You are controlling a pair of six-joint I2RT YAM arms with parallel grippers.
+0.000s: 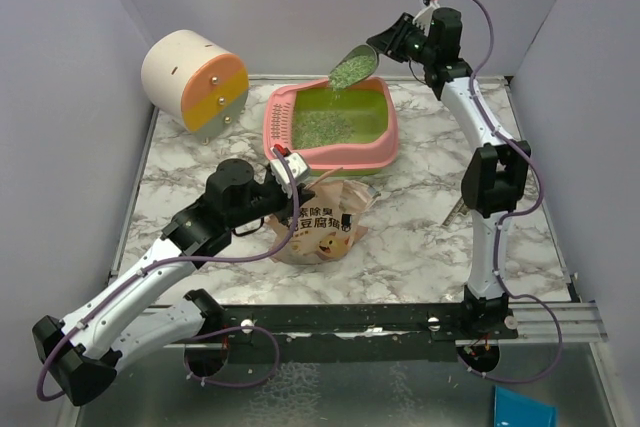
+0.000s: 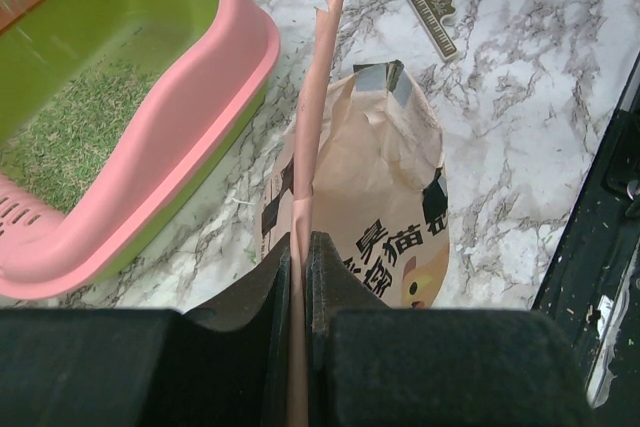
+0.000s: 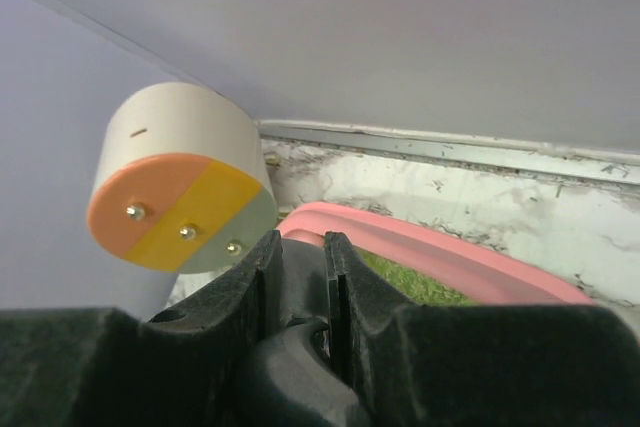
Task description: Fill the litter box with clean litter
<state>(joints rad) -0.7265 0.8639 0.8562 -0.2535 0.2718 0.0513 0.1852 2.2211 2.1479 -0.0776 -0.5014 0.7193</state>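
Marbled bench (image 1: 440,237), walled in pale lilac, carries the litter box (image 1: 345,160) toward its far side. The right hand (image 1: 402,42) is raised above the litter box's far rim, clamped on the dark handle of a grey scoop (image 1: 357,60) tipped mouth-down. Clean litter (image 1: 318,127) spills off the scoop's lip. A thin bed of it lies in the lime-green basin, mostly toward the slotted sieve end, with bare green elsewhere.

The left hand (image 1: 283,169) sits just on the near side of the litter box, pinched tight on the upper edge of a beige pouch (image 1: 325,227). The pouch leans just beside the pink rim. A cream-and-orange cylinder (image 1: 195,82) stands left of the litter box, apart from it.

By the coverage, filling looks underway but well short of done, so more scoops seem needed.

Several things could go wrong from here:
- The pour falls from high, close to the far rim, so granules could bounce or drift over that rim onto the bench, more so if the wrist rolls quickly.
- The pouch hangs from 1 pinched edge. If that edge slips, the pouch may sag shut or tip and spill toward the litter box, spoiling the next dip.
- The right arm's route to the pouch crosses the litter box, and a low pass could knock the rim.
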